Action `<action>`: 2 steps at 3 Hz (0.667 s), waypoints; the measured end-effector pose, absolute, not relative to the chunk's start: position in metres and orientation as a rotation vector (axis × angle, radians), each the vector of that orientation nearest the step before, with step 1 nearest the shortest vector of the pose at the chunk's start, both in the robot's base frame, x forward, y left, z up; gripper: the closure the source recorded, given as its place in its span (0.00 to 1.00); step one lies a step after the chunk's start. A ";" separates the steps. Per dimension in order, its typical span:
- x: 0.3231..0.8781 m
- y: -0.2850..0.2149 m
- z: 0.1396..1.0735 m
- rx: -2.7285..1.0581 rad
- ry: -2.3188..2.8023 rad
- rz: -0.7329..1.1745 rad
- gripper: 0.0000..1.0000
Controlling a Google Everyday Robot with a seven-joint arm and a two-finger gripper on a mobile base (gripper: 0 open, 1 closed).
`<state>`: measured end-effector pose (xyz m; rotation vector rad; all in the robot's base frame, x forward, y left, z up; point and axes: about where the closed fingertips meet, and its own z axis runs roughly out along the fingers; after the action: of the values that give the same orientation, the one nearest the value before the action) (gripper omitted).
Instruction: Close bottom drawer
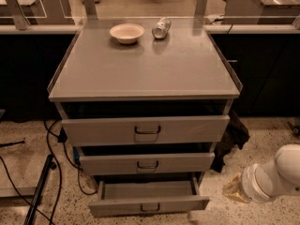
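Note:
The bottom drawer is the lowest of the grey cabinet's three. It stands pulled out toward me, its slim front panel low in the view and its small dark loop handle at the middle. Its inside looks empty. My white arm comes in from the lower right. My gripper is the yellowish end of the arm, to the right of the drawer's front corner, level with it and apart from it.
The middle drawer and the top drawer also stand slightly out. A white bowl and a tipped can lie on the cabinet top. Cables and a dark stand are on the floor at left; dark cloth hangs at right.

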<state>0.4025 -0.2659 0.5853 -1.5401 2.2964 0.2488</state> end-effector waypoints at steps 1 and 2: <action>0.401 -0.266 0.515 -1.508 2.266 0.357 1.00; 0.388 -0.256 0.483 -1.506 2.282 0.449 1.00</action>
<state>0.3877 -0.2556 0.4826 -1.5060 2.2824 0.4491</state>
